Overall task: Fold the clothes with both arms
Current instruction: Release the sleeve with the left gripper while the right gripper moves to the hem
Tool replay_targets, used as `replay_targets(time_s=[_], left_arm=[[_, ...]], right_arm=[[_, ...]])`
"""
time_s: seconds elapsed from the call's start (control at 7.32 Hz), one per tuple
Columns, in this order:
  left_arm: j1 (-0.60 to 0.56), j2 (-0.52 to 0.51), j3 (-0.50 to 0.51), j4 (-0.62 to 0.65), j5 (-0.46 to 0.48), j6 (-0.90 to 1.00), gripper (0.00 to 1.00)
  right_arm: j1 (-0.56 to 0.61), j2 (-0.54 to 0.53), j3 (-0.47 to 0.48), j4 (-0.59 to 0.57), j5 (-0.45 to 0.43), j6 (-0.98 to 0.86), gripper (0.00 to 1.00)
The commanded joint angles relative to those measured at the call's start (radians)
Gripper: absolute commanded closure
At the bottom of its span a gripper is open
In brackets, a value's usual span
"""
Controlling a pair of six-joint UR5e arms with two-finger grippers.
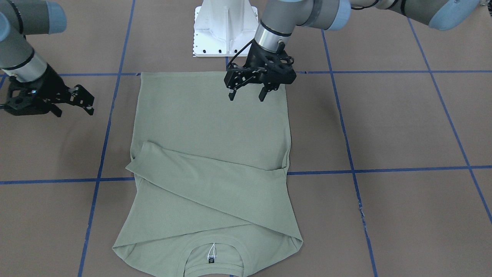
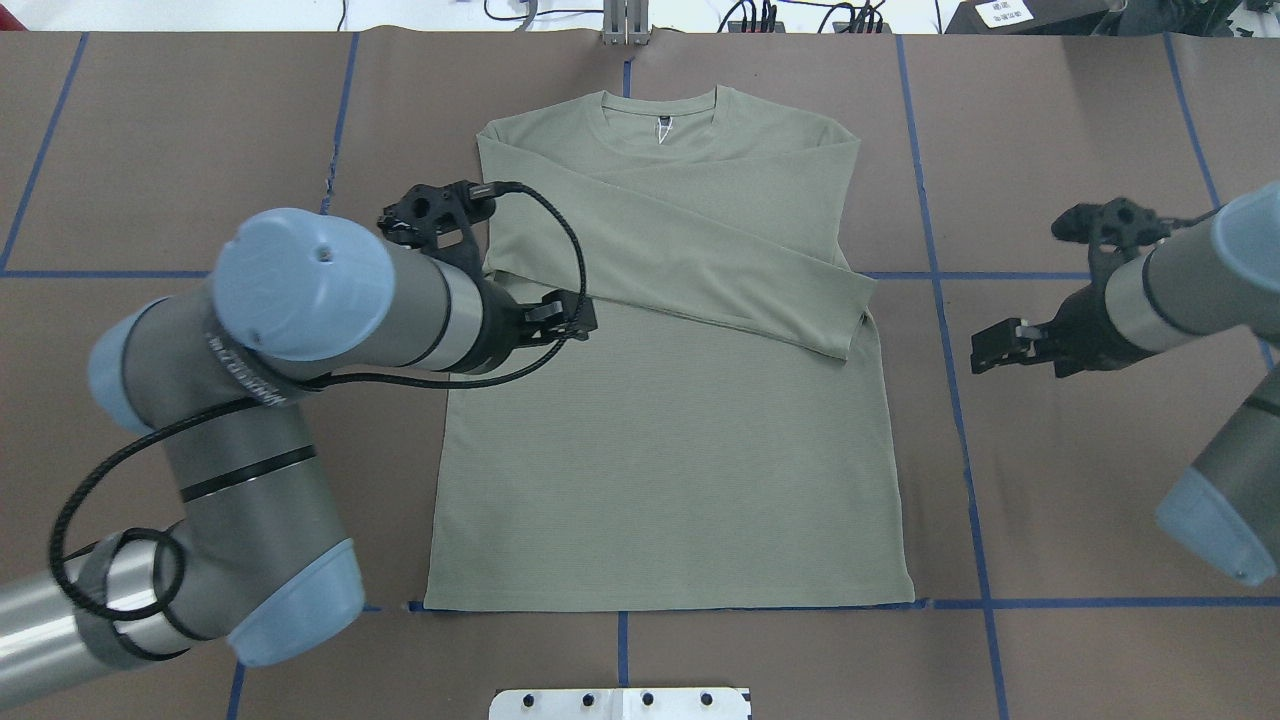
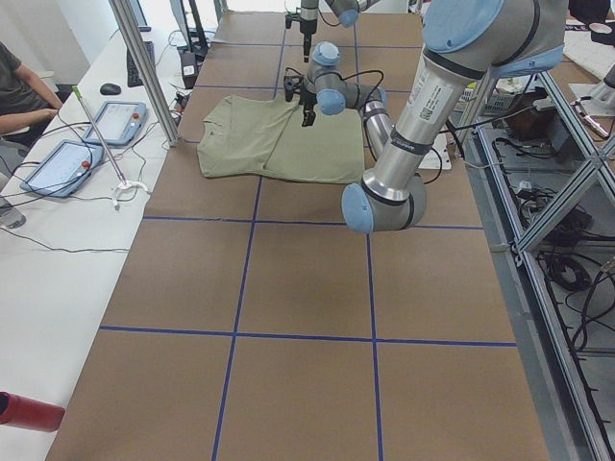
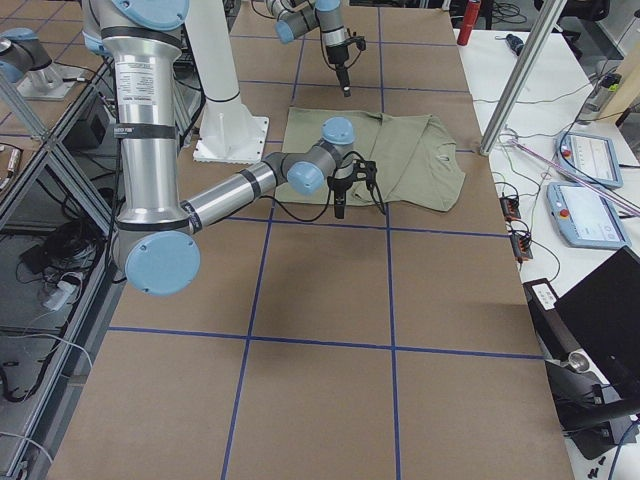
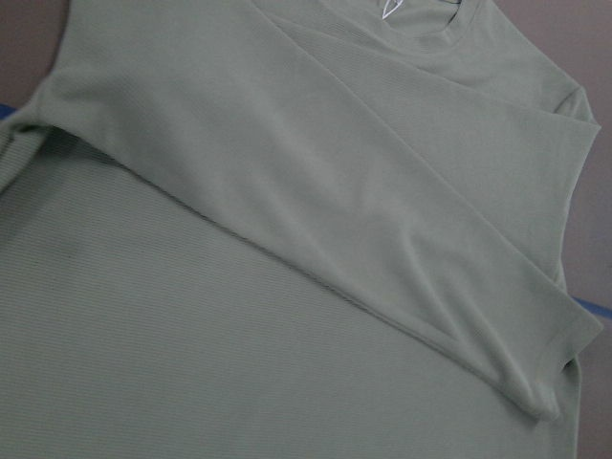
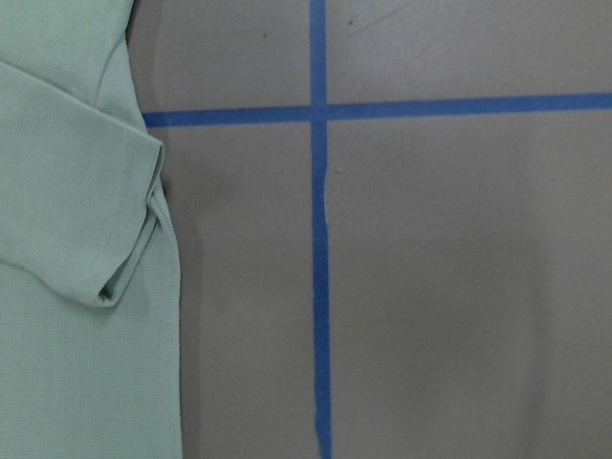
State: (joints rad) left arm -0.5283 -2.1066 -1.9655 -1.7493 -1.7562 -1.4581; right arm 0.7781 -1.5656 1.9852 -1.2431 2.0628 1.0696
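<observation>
The sage-green long-sleeved shirt (image 1: 211, 127) lies flat on the brown table, hem toward the robot and collar with its white tag (image 2: 662, 130) away from it. One sleeve is folded diagonally across the chest, and its cuff (image 2: 848, 325) rests at the shirt's edge on the robot's right; the cuff also shows in the right wrist view (image 6: 124, 258). My left gripper (image 1: 246, 96) is open and empty and hovers above the shirt's left side (image 2: 562, 320). My right gripper (image 1: 88, 104) is open and empty, held above bare table beside the cuff (image 2: 992, 345). The left wrist view shows mostly the shirt (image 5: 287, 239).
The white pedestal base (image 1: 225, 30) stands just behind the hem. Blue tape lines (image 1: 384, 169) grid the table. At the far side a white bench holds tablets (image 3: 106, 120) and cables, and a slanted metal post (image 3: 144, 67) rises there. A red object (image 3: 24, 411) lies at the bench end.
</observation>
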Motion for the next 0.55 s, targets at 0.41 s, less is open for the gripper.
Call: replay_targets(time_s=[0.41], left_arm=[[-0.006, 0.158, -0.142, 0.008, 0.003, 0.047, 0.00]], right_arm=[[-0.485, -0.037, 0.084, 0.073, -0.331, 0.395, 0.00]])
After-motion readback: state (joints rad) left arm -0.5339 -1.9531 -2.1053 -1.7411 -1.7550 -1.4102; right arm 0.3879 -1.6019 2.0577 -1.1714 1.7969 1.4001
